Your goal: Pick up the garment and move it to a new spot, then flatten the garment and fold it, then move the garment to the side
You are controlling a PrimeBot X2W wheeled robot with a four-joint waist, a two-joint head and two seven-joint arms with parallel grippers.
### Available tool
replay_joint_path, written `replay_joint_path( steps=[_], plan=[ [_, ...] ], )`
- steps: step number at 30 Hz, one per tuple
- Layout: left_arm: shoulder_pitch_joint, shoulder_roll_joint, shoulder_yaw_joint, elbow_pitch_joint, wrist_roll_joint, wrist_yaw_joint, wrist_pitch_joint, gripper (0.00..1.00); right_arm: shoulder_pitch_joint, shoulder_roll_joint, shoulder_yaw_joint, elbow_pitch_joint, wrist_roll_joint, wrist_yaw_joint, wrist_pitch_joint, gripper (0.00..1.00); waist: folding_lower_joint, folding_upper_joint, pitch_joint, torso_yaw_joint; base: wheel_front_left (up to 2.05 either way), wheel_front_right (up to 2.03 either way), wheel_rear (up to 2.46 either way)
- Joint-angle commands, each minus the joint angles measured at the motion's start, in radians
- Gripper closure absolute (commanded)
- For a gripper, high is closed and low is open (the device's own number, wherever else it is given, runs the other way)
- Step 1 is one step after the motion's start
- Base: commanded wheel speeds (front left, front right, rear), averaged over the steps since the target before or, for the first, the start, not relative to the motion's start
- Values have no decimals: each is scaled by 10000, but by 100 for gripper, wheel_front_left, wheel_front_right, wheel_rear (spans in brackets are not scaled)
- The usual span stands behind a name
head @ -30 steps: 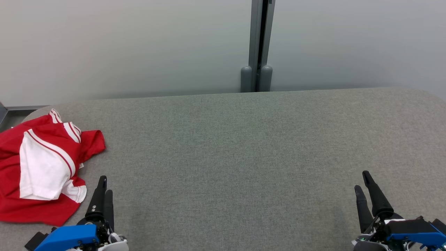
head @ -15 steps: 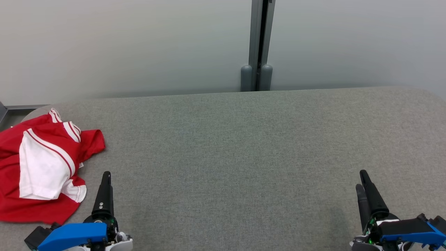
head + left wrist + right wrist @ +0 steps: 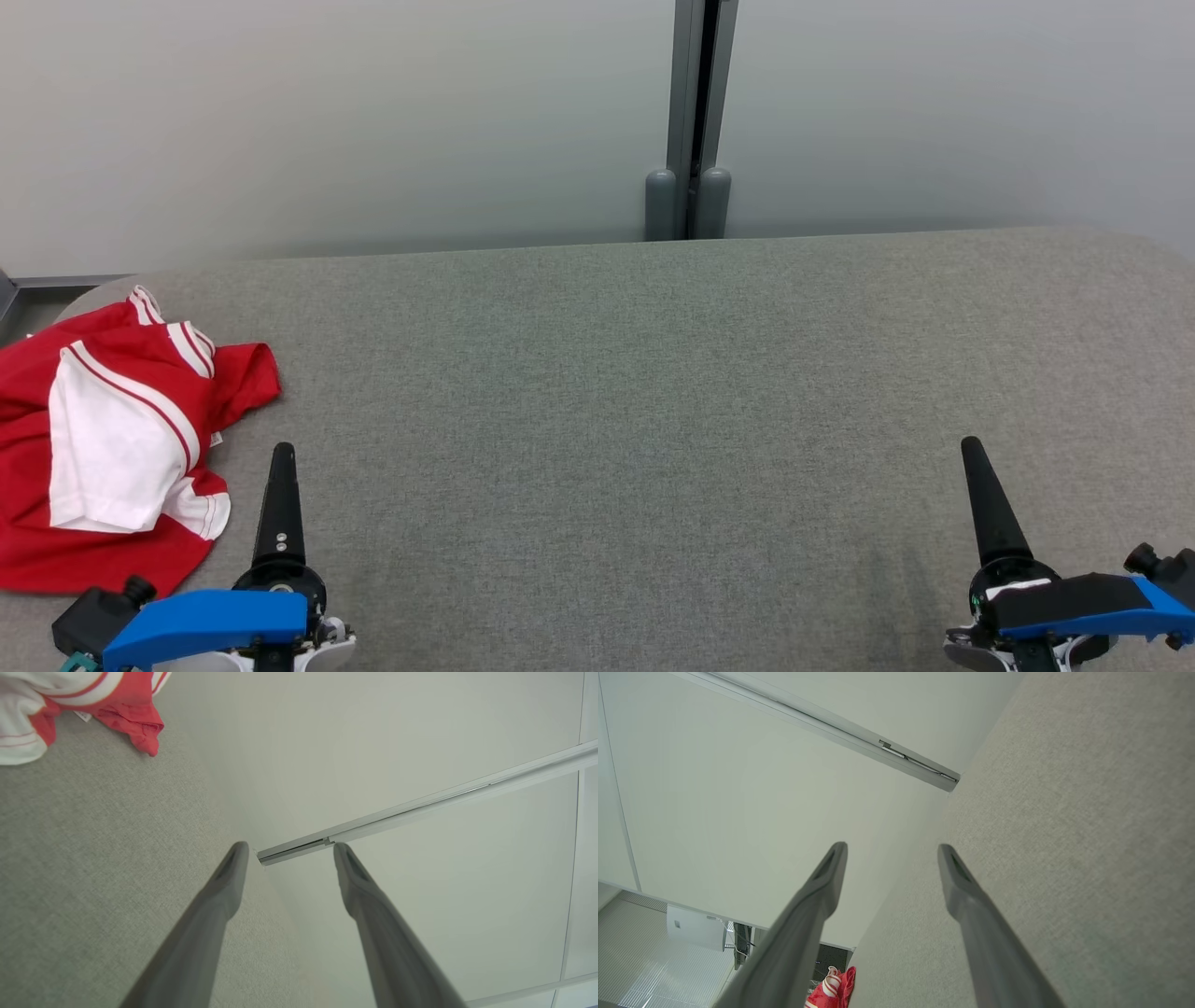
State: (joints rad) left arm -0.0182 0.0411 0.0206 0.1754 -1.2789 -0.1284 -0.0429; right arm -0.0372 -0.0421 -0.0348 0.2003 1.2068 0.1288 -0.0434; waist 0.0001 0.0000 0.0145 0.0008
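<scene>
Garment point(image 3: 112, 448): crumpled, red and white, at left edge of tabletop point(image 3: 653, 420), same spot as a second ago, untouched. Left fingers point(image 3: 280, 504) and right fingers point(image 3: 991, 513): rolled at the wrist since then, now stacked edge-on in head view, spread wide and empty in wrist views. Left pair just right of garment, not touching. Means pick-up not yet begun; likely squaring up for a first reach leftward.

Red garment point(image 3: 112, 448) with white panels and stripes on a grey table point(image 3: 653, 420).
</scene>
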Motion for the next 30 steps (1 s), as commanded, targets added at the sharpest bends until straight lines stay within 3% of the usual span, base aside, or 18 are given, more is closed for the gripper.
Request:
replay_joint_path(
  steps=[1, 7, 30],
  plan=[
    [-69, 83, -52, -250, 480, 0, -116, 0, -95, -66, 42, -267, -578, 12, -118, 0, -1, 0, 12, 6, 0, 0, 0],
    [-49, 86, -217, -486, 2002, 102, -323, 0, -51, -71, 166, -474, -1968, 14, -323, 0, -1, 0, 53, 15, 0, 0, 0],
    [176, 97, -935, -106, 5469, 323, -982, 0, 71, -87, 802, -451, -6142, 19, -983, 0, -1, 0, 80, 15, 0, 0, 0]
  ],
)
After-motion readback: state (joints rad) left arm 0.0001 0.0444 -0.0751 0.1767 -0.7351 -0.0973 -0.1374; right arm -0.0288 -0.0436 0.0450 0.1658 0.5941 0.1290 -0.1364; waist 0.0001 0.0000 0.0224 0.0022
